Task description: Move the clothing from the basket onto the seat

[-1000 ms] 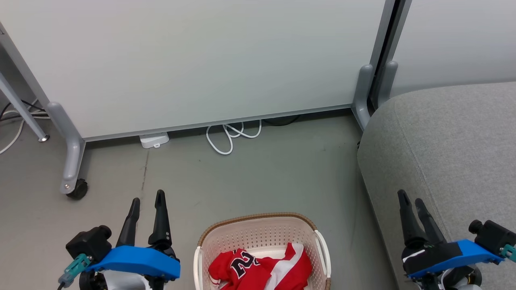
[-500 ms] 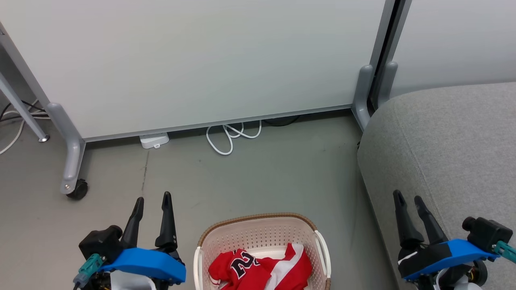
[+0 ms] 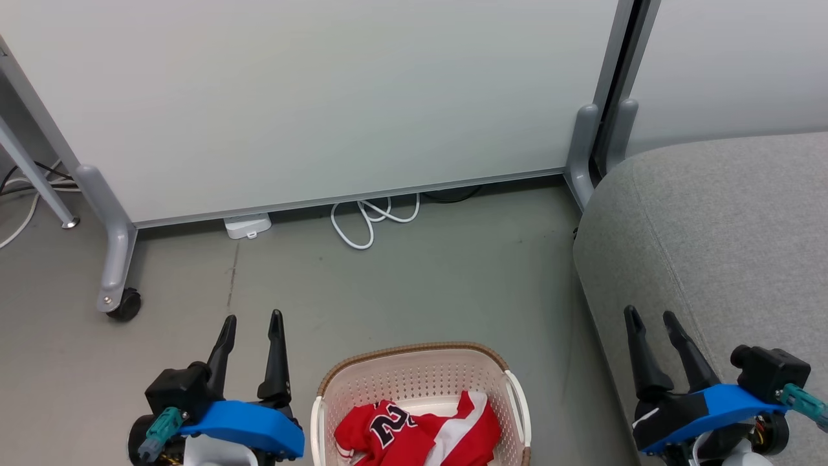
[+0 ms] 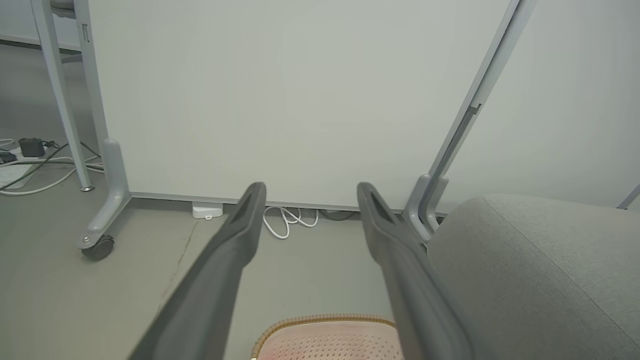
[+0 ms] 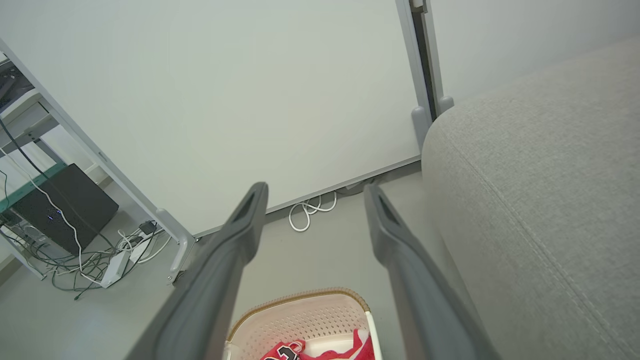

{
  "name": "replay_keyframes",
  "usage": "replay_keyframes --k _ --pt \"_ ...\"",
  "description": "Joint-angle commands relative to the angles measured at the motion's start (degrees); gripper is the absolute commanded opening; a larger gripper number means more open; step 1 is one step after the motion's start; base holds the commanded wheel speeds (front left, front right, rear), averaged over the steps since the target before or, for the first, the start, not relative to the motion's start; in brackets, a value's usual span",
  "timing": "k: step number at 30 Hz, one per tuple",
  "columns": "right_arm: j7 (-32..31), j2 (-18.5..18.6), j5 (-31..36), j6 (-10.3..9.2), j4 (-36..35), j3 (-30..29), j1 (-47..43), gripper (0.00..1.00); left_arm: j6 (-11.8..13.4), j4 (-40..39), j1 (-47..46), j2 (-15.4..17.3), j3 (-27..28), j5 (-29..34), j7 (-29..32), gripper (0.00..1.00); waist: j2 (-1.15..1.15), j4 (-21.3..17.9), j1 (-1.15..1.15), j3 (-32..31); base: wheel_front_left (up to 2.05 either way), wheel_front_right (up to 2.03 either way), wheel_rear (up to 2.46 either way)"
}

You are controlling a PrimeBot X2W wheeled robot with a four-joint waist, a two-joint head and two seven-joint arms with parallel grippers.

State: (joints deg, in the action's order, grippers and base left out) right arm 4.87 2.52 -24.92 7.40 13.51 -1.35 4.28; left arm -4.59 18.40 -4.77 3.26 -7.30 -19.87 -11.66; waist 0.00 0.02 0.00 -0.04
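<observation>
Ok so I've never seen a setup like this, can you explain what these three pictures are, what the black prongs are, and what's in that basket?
This is a wheeled robot with two arms. The wide picture comes from a camera on its head, looking down at the grey floor. The black prongs are its jaws: the left jaws at lower left and the right jaws at lower right, both open and holding nothing. The other two pictures come from a camera on each wrist, looking along that arm's own two dark fingers. Between the arms stands a cream perforated plastic laundry basket with crumpled red sports clothing inside it. To the right is a large grey fabric seat cushion, which is where the clothing is meant to go.
</observation>
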Motion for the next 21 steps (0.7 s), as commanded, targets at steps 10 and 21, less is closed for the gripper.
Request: replay_keyframes --k 10,21 --pt "0.90 0.48 4.77 0.13 -0.67 0.29 0.03 1.00 -0.13 1.28 -1.30 -0.03 -0.52 4.20 -1.56 1.00 0.00 -0.05 0.00 -0.09 0.00 0.00 0.00" --pt "1.53 0.51 8.68 0.14 -0.73 0.48 -0.10 1.00 0.27 1.68 -1.28 -0.19 -0.56 7.08 -2.74 1.00 0.00 0.06 0.00 -0.10 0.00 0.00 0.00"
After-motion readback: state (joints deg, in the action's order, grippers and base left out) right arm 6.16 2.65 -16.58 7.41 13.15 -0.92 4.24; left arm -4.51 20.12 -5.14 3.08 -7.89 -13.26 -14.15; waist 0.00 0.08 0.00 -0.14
